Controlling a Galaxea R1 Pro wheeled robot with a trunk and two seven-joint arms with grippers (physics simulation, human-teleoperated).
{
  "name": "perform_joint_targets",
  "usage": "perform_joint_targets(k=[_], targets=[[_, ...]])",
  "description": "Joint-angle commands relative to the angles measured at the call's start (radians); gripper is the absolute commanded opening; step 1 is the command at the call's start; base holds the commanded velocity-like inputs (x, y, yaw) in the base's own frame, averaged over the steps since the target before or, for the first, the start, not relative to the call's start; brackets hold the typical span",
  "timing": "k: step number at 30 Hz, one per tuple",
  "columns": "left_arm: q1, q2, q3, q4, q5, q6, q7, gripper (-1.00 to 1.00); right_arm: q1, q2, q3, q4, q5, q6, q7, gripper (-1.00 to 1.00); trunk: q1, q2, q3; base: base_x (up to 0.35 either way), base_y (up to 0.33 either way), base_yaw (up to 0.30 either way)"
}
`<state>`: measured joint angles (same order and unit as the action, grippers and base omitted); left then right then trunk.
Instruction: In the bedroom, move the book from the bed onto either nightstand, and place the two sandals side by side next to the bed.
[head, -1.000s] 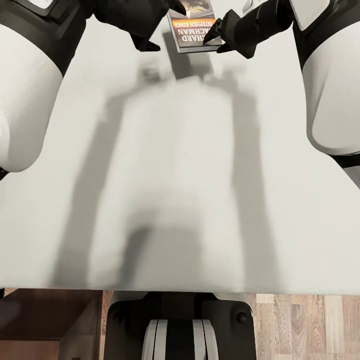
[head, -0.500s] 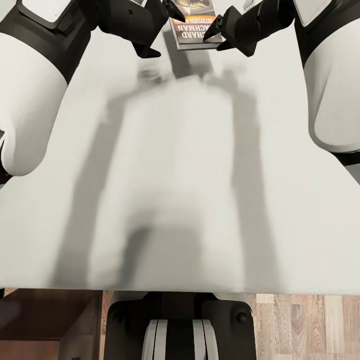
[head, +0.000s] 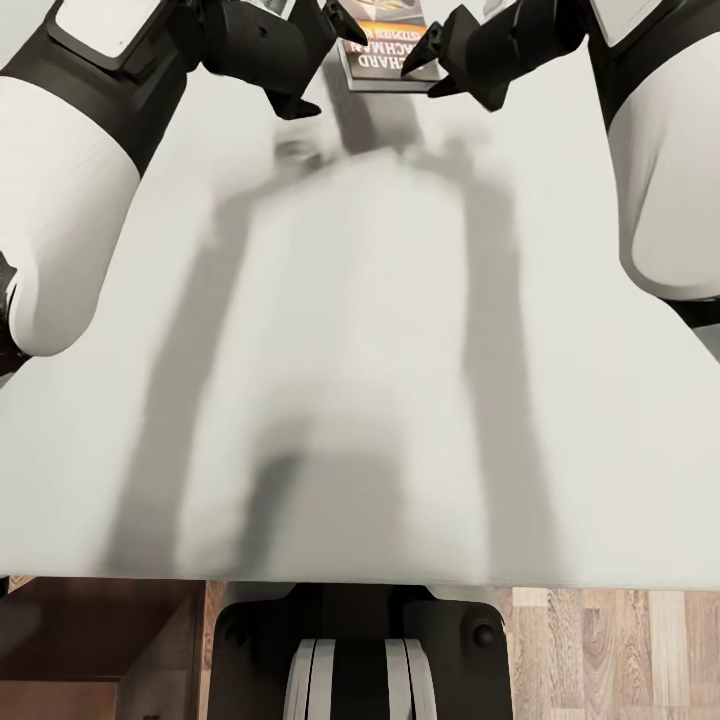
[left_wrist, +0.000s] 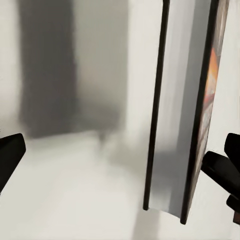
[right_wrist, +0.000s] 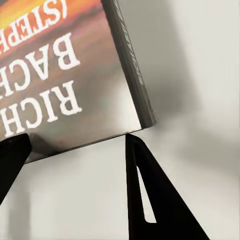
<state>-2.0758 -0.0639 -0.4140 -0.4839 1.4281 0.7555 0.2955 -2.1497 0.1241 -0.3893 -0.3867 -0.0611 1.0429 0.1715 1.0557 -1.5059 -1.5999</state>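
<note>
I see the book (head: 385, 62) held by my right gripper above the bed's (head: 360, 400) far side; my left gripper (head: 318, 60) is beside it, fingers spread wide, seemingly not gripping.

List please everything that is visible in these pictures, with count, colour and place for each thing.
book: one, dark cover with orange band and white lettering, held by the right end effector above the bed's far part, between the two end effectors.
bed: one, off-white mattress, right in front of the robot.
floor: brown wood planks, at the near edge of the bed.
left end effector: one, black, open, at the book's left side.
right end effector: one, black, closed on the book's right corner.
</note>
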Motion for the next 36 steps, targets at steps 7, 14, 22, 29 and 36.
perform_joint_targets(k=[7, 14, 22, 29, 36], targets=[[0.001, 0.000, -0.004, -0.001, 0.015, -0.039, 0.008, 1.00, -0.002, 0.002, -0.011, 0.015, -0.025, 0.004, -0.005, -1.00, 0.000, 0.000, 0.000, 0.000, 0.000, 0.000], [0.002, 0.000, -0.005, -0.001, 0.016, -0.054, 0.008, 1.00, -0.002, 0.003, -0.014, 0.027, -0.036, 0.004, -0.005, -1.00, 0.000, 0.000, 0.000, 0.000, 0.000, 0.000], [0.002, -0.002, -0.005, -0.001, 0.016, -0.063, 0.008, 1.00, -0.002, 0.005, -0.015, 0.044, -0.051, 0.004, -0.005, -1.00, 0.000, 0.000, 0.000, 0.000, 0.000, 0.000], [0.002, -0.003, -0.005, 0.000, 0.015, -0.068, 0.008, 1.00, -0.003, 0.007, -0.016, 0.057, -0.074, 0.004, -0.006, -1.00, 0.000, 0.000, 0.000, 0.000, 0.000, 0.000], [0.003, -0.003, -0.005, 0.000, 0.016, -0.081, 0.007, 1.00, -0.004, 0.008, -0.016, 0.069, -0.083, 0.004, -0.006, -1.00, 0.000, 0.000, 0.000, 0.000, 0.000, 0.000]])
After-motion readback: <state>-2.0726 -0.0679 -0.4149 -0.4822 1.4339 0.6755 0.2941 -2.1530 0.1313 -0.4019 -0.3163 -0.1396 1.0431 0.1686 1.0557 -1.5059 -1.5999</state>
